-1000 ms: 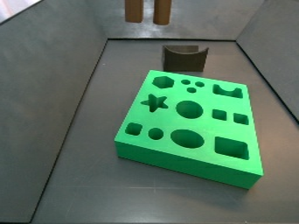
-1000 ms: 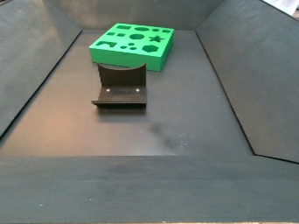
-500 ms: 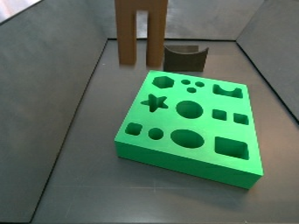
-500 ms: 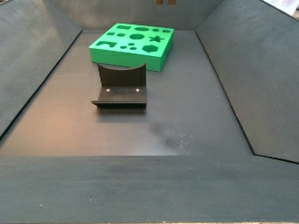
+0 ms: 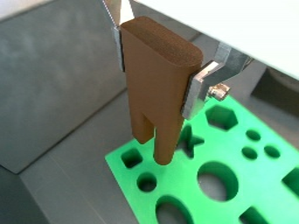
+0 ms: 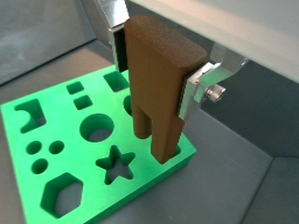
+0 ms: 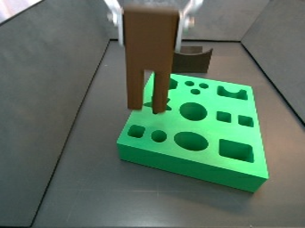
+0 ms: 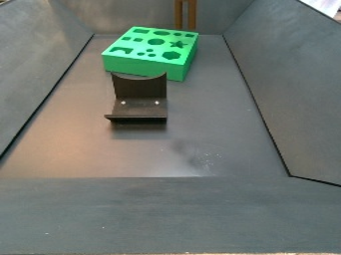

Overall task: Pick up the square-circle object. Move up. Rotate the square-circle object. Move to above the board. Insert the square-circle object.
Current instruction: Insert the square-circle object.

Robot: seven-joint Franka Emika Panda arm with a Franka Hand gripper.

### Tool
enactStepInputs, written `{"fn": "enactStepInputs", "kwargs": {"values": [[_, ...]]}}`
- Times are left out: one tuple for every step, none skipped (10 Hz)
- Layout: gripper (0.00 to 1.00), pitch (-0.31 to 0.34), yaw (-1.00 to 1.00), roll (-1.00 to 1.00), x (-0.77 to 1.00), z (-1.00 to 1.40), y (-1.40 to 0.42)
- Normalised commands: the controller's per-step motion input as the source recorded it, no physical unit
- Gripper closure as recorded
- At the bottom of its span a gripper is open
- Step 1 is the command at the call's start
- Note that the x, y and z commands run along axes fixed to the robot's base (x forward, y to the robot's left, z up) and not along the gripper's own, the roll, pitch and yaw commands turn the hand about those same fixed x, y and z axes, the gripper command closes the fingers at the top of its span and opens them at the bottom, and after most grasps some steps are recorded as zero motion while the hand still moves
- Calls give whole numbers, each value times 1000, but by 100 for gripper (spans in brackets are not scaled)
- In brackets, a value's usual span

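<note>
1. Gripping the square-circle object (image 5: 158,83) upright, my hand (image 5: 163,63) is clamped on its upper part.
2. Prongs hang above the board's (image 7: 215,158) near-left edge.
3. Dark surface (image 8: 200,139) lies open around the fixture (image 8: 138,100).

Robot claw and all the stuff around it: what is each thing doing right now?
Gripper: shut on the tall brown two-legged block, above the green board.
Tall brown two-legged block: held upright, legs down, not inserted.
Green board with shaped holes: flat on the floor, holes empty.
Dark fixture: standing on the floor, untouched.

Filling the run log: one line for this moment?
tool: shut on square-circle object | prongs down | above board | not inserted
</note>
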Motion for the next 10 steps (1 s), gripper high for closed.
{"fn": "enactStepInputs", "kwargs": {"values": [[100,-26,-540,-7,154,-257,-169],[100,30,-569,3,160,-111,-209],[100,43,-497,31,143,0,-271],[100,4,-151,147,0,-69,-443],[100,0,0,199,-17,-240,-411],[100,4,0,210,0,-249,-294],[100,99,0,160,0,-117,-89],[100,194,0,110,100,0,0],[100,173,0,36,0,0,6],[100,140,0,1,0,-17,57]]}}
